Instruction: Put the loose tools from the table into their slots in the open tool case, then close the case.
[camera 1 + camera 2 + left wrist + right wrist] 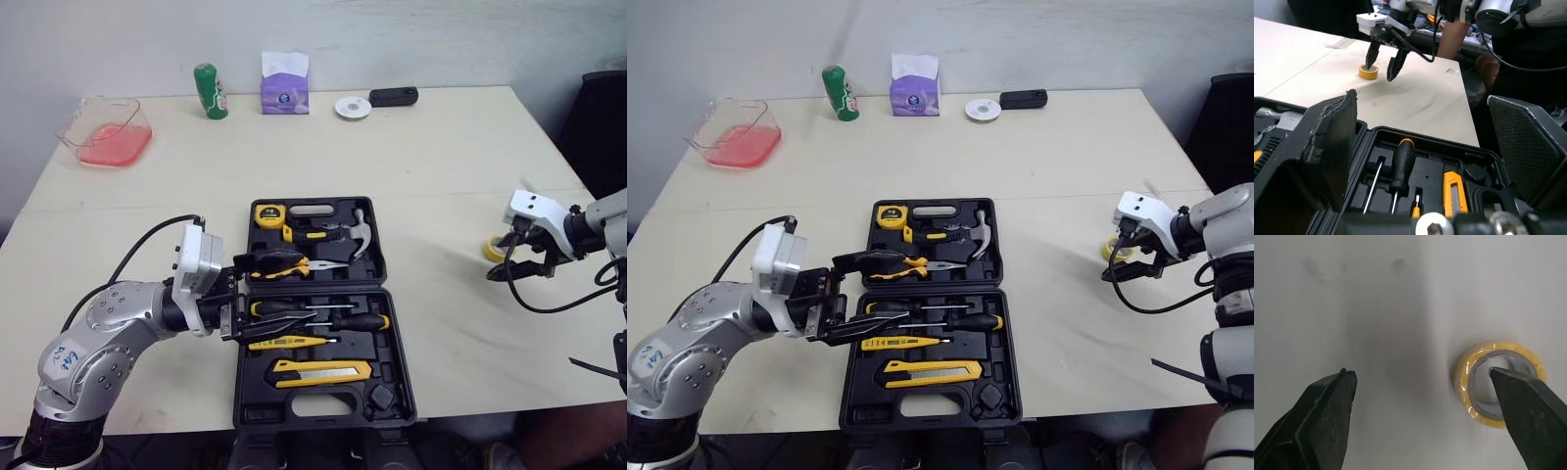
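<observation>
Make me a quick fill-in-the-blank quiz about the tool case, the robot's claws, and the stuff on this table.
1. The right claw is open above a ____ tape roll.
2. The tool case lies ____, not shut.
3. The green can stands beside a ____ tissue pack.
Missing words: yellow; open; purple.

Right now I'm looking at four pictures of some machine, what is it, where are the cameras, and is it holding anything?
It is a humanoid robot with two arms, each with a black two-finger gripper. Two pictures come from its head, looking down at a table; the other two come from cameras on its wrists. On the table lies an open tool case holding pliers, screwdrivers and a hammer. The left gripper hovers open at the case's left edge. The right gripper is open above a yellow tape roll. Neither holds anything.
</observation>
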Tool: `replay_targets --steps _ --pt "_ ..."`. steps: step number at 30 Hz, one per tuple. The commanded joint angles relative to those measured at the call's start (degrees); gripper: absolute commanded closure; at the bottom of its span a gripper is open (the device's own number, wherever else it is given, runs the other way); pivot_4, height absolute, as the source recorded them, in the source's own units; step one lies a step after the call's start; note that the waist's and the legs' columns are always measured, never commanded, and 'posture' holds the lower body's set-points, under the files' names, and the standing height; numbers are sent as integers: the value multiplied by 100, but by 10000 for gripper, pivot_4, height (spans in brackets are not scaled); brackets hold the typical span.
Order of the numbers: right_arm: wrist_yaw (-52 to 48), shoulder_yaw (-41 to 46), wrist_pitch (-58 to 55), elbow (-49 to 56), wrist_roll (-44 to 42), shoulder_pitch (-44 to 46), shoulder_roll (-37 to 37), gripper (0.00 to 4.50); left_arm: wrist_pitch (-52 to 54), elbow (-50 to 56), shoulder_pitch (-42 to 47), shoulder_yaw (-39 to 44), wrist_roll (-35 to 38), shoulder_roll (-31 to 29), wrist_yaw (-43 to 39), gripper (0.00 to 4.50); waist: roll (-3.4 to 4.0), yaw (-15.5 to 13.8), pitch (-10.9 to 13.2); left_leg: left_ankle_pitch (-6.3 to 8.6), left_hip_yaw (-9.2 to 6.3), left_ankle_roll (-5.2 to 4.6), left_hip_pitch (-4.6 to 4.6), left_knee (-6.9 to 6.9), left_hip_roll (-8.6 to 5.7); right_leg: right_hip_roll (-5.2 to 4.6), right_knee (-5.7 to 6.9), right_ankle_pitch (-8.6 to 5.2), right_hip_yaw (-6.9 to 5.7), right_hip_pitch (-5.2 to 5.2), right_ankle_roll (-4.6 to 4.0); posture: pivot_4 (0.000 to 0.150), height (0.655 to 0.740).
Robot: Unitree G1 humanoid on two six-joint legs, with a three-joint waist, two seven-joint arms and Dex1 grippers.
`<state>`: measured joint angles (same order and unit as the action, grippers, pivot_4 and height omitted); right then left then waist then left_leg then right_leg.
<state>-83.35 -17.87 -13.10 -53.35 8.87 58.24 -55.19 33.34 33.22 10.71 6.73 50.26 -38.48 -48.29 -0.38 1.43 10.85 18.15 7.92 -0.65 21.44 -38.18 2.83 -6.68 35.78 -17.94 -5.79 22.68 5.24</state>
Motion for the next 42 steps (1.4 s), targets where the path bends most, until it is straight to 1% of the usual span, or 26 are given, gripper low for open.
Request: replay_targets --steps 1,6,13,27,40,42 --pt "64 97 252 -329 119 83 -15 0 17 244 -102 97 80 -79 24 323 0 15 0 0 0 0 0 0 0 0 -1 0 0 0 0 1500 7400" --pt "453 162 690 -905 260 191 86 0 -19 273 -352 220 29 -245 -60 323 1 25 1 0 2 0 0 0 0 2 -1 0 2 1 0 1500 7400" --pt "426 160 972 -1267 348 354 195 0 -107 221 -245 101 -92 -243 -90 323 1 26 1 0 3 0 -1 -3 0 1 2 0 4 0 0 1500 7400" --pt "206 -12 1284 -1497 760 612 239 0 -51 317 -193 -46 -92 -225 -60 323 3 27 2 0 3 1 -2 -3 0 1 5 0 6 1 0 1500 7400" --pt "115 27 1209 -1529 978 730 326 0 -50 284 -61 -191 -123 -209 -12 323 5 27 3 0 5 1 -2 -4 0 1 7 0 8 1 0 1500 7400" --pt "152 33 1216 -1544 1000 716 337 5508 -76 259 -85 -192 -145 -228 -55 0 5 28 3 0 5 1 -2 -3 1 2 7 0 7 1 0 1500 7400"
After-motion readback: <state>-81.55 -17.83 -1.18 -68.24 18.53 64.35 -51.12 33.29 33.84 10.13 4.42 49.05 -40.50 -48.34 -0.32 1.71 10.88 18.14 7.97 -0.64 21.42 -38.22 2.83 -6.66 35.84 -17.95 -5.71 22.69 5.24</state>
